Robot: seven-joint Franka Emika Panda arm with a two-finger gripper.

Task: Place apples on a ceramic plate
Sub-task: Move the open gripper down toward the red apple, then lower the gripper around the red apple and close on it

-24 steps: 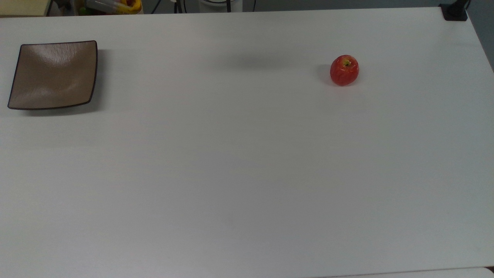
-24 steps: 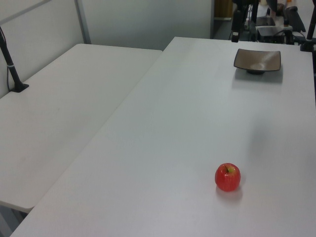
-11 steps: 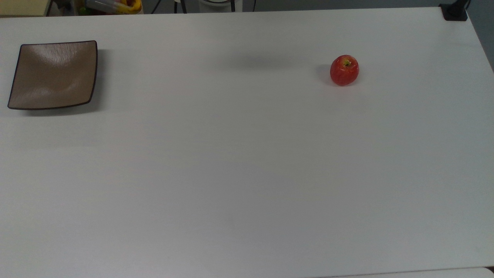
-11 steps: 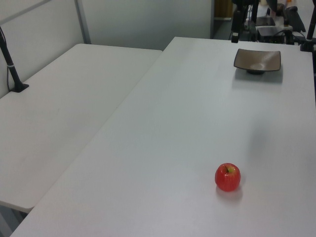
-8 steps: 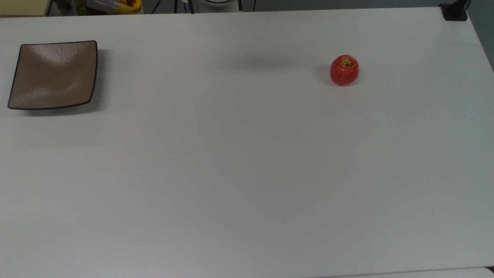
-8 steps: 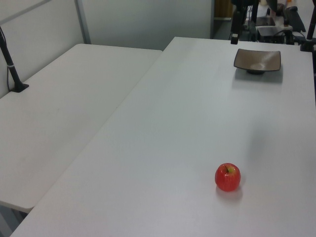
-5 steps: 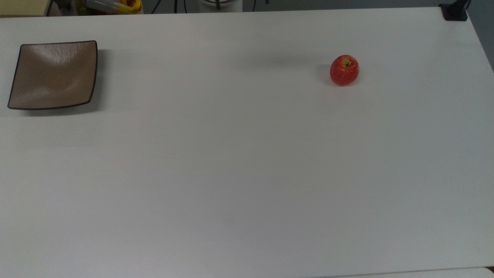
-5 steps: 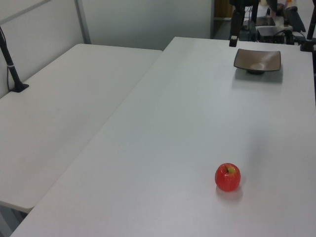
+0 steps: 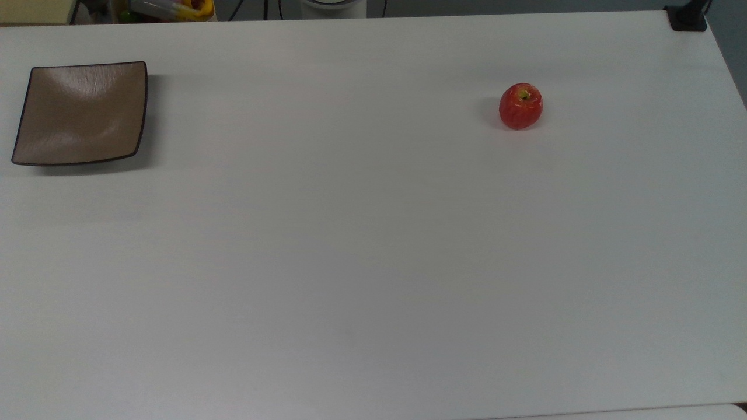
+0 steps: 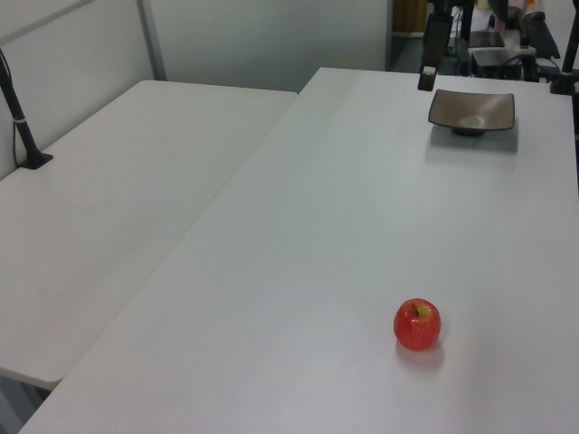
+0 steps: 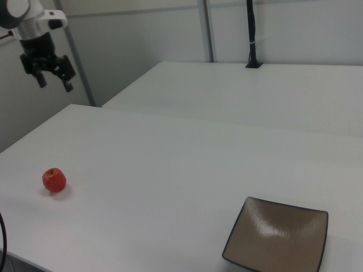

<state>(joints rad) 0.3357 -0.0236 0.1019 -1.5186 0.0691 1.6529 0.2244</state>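
In the right view the ceramic plate (image 11: 278, 235) sits nearest at 5 o'clock on the white desk (image 11: 170, 170); the apple (image 11: 54, 180) rests at 9 o'clock, well apart; the gripper (image 11: 53, 79) hangs above at 10 o'clock, fingers (image 11: 41, 79) spread open, empty.

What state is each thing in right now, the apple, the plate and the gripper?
Apple: upright on the table, stem dimple up, untouched.
Plate: flat on the table, nothing on it, far from the apple.
Gripper: raised well above the table, jaws open, holding nothing.
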